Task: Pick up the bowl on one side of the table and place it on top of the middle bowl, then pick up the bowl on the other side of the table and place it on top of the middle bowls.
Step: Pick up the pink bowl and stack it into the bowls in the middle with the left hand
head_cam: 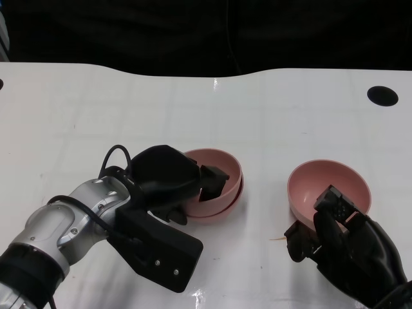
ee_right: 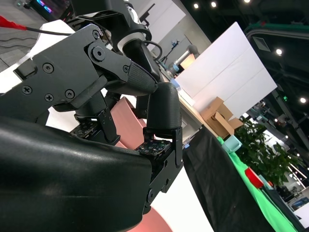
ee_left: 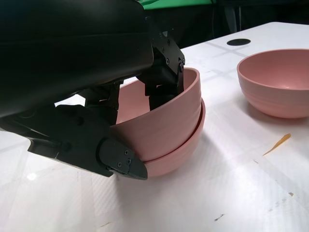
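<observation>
The left hand (head_cam: 168, 182) grips the rim of the upper bowl (ee_left: 164, 111), fingers (ee_left: 164, 72) inside the wall and thumb outside, because that bowl sits tilted in the middle bowl (ee_left: 181, 150) and is judged not yet fully nested; the stack stands at the centre of the counter (head_cam: 193, 109). The right hand (head_cam: 344, 241) hovers still above the near rim of the right-side bowl (head_cam: 325, 183), apparently preparing the second lift; this bowl rests on the counter, well apart from the stack.

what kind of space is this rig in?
Looks like a large indoor hall or demo floor, not a kitchen: ceiling spotlights, white partition panels, stacked cardboard boxes, and potted greenery behind the white table.
</observation>
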You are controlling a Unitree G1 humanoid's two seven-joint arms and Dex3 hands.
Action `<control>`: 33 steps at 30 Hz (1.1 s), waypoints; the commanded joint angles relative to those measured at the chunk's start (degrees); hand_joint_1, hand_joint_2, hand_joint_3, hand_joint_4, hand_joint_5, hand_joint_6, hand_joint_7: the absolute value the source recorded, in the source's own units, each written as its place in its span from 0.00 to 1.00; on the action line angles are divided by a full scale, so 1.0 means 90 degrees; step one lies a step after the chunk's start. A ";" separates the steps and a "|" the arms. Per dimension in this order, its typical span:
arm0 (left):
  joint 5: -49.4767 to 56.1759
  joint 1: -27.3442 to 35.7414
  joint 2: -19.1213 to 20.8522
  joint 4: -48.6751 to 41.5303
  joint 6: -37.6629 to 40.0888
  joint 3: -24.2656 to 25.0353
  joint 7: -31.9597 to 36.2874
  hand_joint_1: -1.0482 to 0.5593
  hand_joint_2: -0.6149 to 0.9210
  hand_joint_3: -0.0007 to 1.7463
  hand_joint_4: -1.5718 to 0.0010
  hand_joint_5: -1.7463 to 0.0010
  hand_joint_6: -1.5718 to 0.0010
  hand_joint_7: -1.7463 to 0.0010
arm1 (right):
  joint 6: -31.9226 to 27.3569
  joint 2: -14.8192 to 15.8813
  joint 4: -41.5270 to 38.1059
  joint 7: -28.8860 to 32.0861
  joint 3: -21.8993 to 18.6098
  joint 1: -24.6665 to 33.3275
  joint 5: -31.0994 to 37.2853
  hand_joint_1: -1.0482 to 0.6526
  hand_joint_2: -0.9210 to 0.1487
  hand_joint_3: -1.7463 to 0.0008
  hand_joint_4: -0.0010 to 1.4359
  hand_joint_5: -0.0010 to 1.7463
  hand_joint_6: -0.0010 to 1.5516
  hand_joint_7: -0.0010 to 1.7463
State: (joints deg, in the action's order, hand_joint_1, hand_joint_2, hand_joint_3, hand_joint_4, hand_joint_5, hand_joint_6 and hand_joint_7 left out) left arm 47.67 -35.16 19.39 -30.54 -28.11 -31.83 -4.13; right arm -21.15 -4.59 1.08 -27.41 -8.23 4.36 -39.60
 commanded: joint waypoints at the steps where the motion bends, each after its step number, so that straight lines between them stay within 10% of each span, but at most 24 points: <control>1: 0.0068 -0.0152 0.0048 -0.0083 0.0006 -0.0032 0.0143 0.60 0.99 0.04 0.59 0.00 0.72 0.00 | 0.0009 0.0022 0.0045 0.0007 -0.0048 0.0042 -0.0064 0.57 0.33 0.25 0.58 1.00 0.40 1.00; 5: 0.0109 -0.0144 0.0066 -0.0187 -0.0197 -0.0023 0.0571 0.60 0.99 0.02 0.59 0.00 0.68 0.03 | -0.0065 0.0020 0.0112 0.0095 -0.0056 0.0066 -0.0088 0.56 0.32 0.26 0.57 1.00 0.39 1.00; 7: 0.0141 -0.0113 0.0112 -0.0182 -0.0226 -0.0018 0.0706 0.54 1.00 0.04 0.57 0.16 0.59 0.26 | -0.0084 0.0032 0.0111 0.0090 -0.0058 0.0062 -0.0098 0.56 0.30 0.26 0.57 1.00 0.39 1.00; 9: 0.0011 -0.0019 0.0153 -0.0004 -0.0079 0.0057 0.0469 0.29 1.00 0.17 0.67 0.74 0.60 0.79 | -0.0099 0.0050 0.0099 0.0062 -0.0059 0.0054 -0.0112 0.56 0.30 0.26 0.56 1.00 0.38 1.00; 11: -0.0133 0.0081 0.0161 0.0125 0.0004 0.0146 0.0385 0.15 1.00 0.23 0.77 0.93 0.66 0.95 | -0.0119 0.0040 0.0133 0.0124 -0.0060 0.0061 -0.0114 0.56 0.30 0.27 0.56 1.00 0.38 1.00; 22: -0.0036 0.0440 0.0515 0.0559 0.0046 0.0258 0.0753 0.01 1.00 0.37 1.00 1.00 0.86 1.00 | 0.0063 0.0078 -0.0010 -0.0095 -0.0062 0.0004 -0.0025 0.56 0.32 0.27 0.58 1.00 0.40 1.00; 33: -0.0359 0.1858 0.0929 0.2056 0.0135 0.1096 0.1281 0.15 1.00 0.27 0.94 0.97 0.74 0.97 | 0.0045 0.0094 -0.0058 -0.0131 -0.0085 -0.0031 -0.0007 0.57 0.33 0.25 0.58 1.00 0.41 1.00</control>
State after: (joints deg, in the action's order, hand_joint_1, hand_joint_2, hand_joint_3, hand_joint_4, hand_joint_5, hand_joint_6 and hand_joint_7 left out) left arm 46.08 -20.98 26.62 -14.14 -27.08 -23.94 5.62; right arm -21.14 -4.55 0.67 -28.32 -8.52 4.27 -39.47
